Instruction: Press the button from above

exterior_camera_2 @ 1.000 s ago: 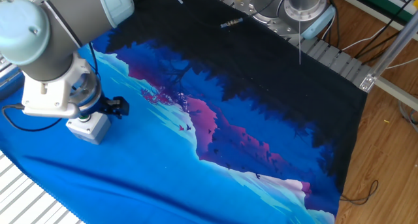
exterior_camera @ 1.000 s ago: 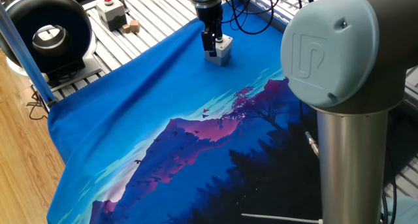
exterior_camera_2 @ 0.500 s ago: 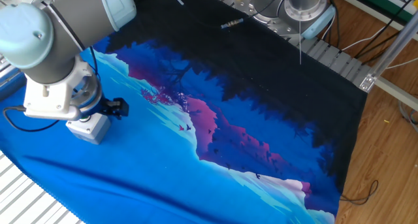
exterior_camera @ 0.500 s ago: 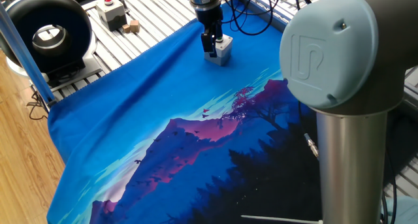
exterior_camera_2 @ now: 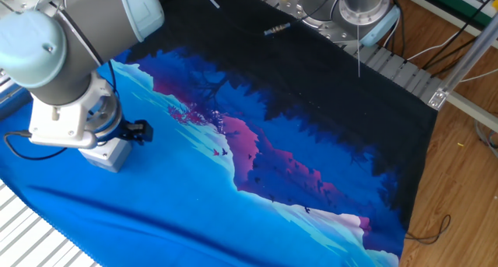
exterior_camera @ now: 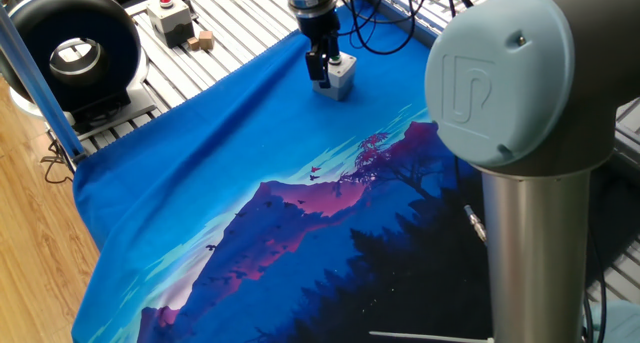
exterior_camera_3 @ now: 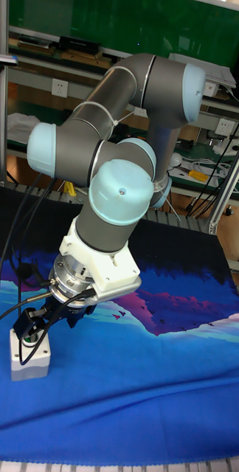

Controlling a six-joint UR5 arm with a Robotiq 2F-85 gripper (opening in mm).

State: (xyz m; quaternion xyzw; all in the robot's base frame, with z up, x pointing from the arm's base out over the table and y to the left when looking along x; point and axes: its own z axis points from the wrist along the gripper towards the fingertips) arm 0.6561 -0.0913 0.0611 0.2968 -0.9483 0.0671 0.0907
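Observation:
A small light-grey box (exterior_camera: 343,80) stands on the blue printed cloth (exterior_camera: 230,153) near its far edge. The box also shows in the other fixed view (exterior_camera_2: 111,153) and the tall fixed view (exterior_camera_3: 29,363). My gripper (exterior_camera: 320,73) points straight down onto the top of the box, and its dark fingertips (exterior_camera_3: 32,338) sit at the box's upper face. The button shows beside the fingertips in the one fixed view. In the other fixed view the wrist (exterior_camera_2: 74,127) covers the fingers. No view shows whether there is a gap between the fingertips.
A grey box with a red button (exterior_camera: 172,18) and small wooden blocks (exterior_camera: 200,41) sit on the slatted table behind the cloth. A black round device (exterior_camera: 70,53) stands at the left. A small metal pen-like object (exterior_camera_2: 275,27) lies on the cloth's dark part.
The wrist has sunk slightly over the box in the other fixed view and shifted a little left in the one fixed view. The box has stayed in place.

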